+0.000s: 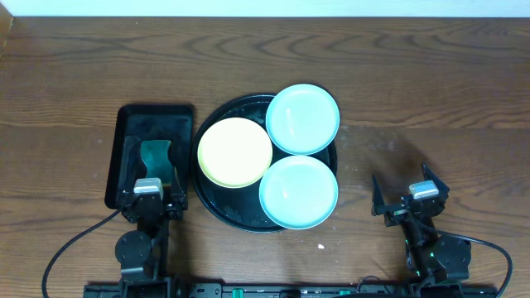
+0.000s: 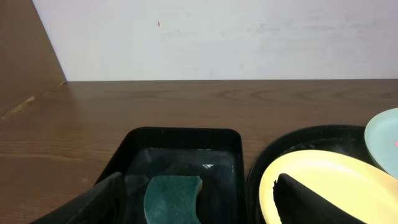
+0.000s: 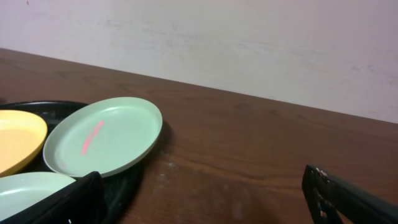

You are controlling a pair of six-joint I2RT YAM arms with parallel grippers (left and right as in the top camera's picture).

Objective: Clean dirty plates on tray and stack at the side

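Note:
Three plates lie on the round black tray [image 1: 217, 199]: a pale yellow plate [image 1: 235, 151] at the left, a mint plate [image 1: 302, 118] at the back right overhanging the rim, and a second mint plate [image 1: 299, 191] at the front right. The back mint plate shows a pink smear in the right wrist view [image 3: 102, 138]. My left gripper [image 1: 150, 197] is open and empty at the near end of the rectangular tray, left of the round tray. My right gripper [image 1: 407, 199] is open and empty over bare table to the right of the plates.
A small rectangular black tray [image 1: 153, 124] at the left holds a green sponge [image 1: 156, 159], which also shows in the left wrist view [image 2: 173, 198]. A small white crumb [image 1: 321, 246] lies on the wood near the front.

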